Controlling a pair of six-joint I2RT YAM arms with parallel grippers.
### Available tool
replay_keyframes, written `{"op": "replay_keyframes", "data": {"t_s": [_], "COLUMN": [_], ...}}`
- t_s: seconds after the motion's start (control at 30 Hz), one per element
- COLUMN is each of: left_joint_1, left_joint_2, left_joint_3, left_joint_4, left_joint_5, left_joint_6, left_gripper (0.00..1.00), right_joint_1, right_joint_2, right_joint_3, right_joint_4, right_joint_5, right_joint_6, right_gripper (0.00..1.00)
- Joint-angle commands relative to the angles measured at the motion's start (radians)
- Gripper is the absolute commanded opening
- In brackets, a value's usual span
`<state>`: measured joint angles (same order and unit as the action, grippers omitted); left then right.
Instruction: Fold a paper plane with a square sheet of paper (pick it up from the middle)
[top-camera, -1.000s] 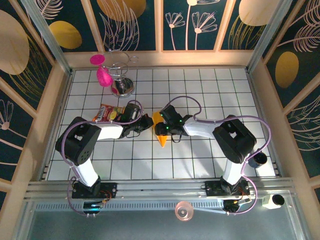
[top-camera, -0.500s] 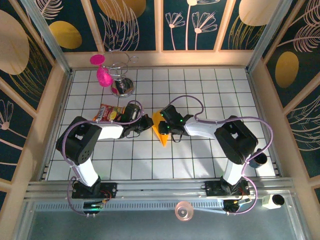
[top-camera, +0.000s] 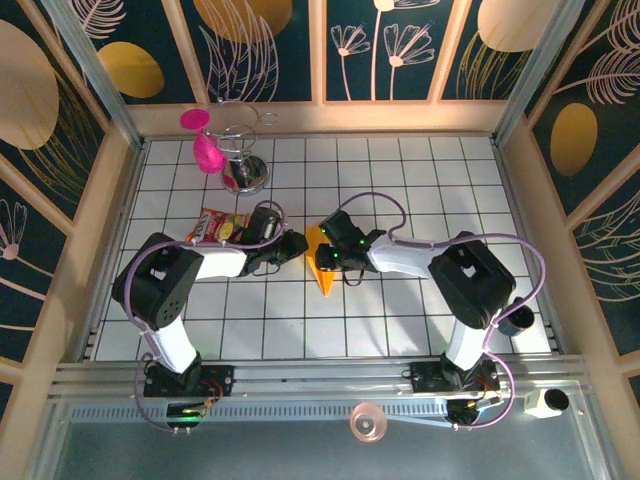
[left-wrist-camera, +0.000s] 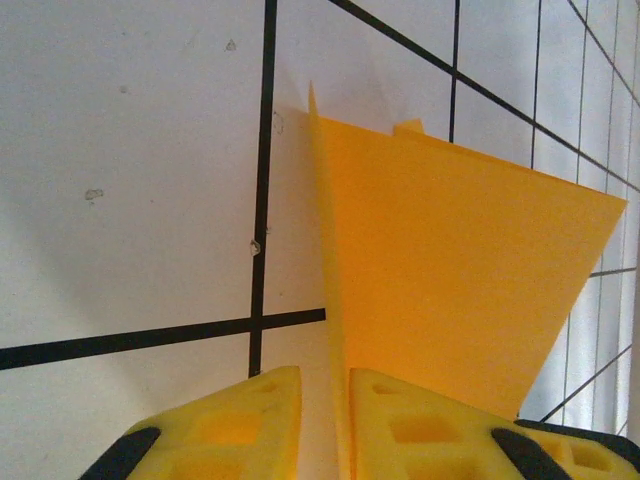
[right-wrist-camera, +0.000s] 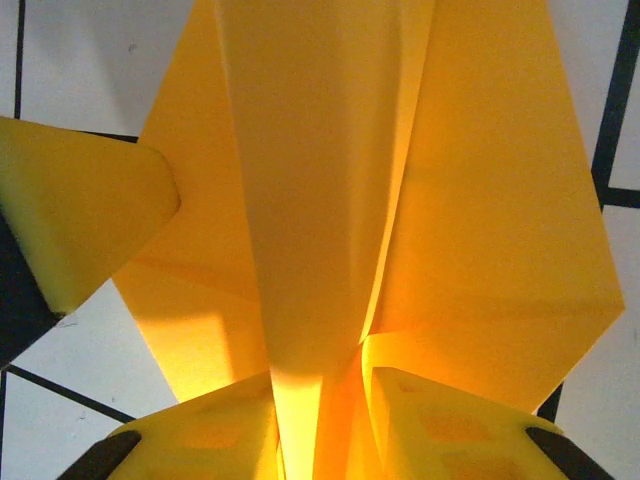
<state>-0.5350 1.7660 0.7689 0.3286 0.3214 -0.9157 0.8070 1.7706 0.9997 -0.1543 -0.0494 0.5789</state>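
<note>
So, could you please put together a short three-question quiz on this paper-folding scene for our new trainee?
1. True or false: the packet lies on top of the plane.
2. What does the right end effector hold? A) the plane's raised centre fold B) the packet C) nothing
3. Which end effector is nearer the packet?
Key: 1 false, they lie apart; 2 C; 3 the left end effector.
</note>
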Motion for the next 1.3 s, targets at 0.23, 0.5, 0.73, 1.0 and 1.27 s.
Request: {"op": "replay_keyframes", "data": {"t_s": [0.23,0.5,0.73,1.0,1.27], "left_joint_1": [0.011,0.030,0.035,0.039,0.038], "left_joint_2": [-0.128,-0.263,-0.360,-0.409,-0.393], "left_joint_3": [0.014,-0.028,-0.076,-0.127,-0.141], "left_joint_4": [-0.142,-0.236,-0.286,-0.304,-0.290], "left_joint_5": [-0.178,-0.356,-0.497,-0.550,-0.516], "left_joint_6": [0.043,0.063,0.090,0.100,0.100], "left_gripper": [0.45,0.74,0.92,0.99,0.99], "right_joint_1": [0.015,0.010,-0.074,-0.253,-0.314], "right_joint_2": [0.031,0.048,0.043,0.215,0.374], "right_joint_3": [0.019,0.063,0.165,0.386,0.592], "right_joint_4": [-0.055,-0.111,-0.148,-0.224,-0.289], "right_joint_5": [0.002,0.060,0.128,0.070,0.110], "right_joint_6": [0.058,0.068,-0.044,-0.237,-0.320], "right_gripper": [0.25,0.13,0.10,0.10,0.11]}}
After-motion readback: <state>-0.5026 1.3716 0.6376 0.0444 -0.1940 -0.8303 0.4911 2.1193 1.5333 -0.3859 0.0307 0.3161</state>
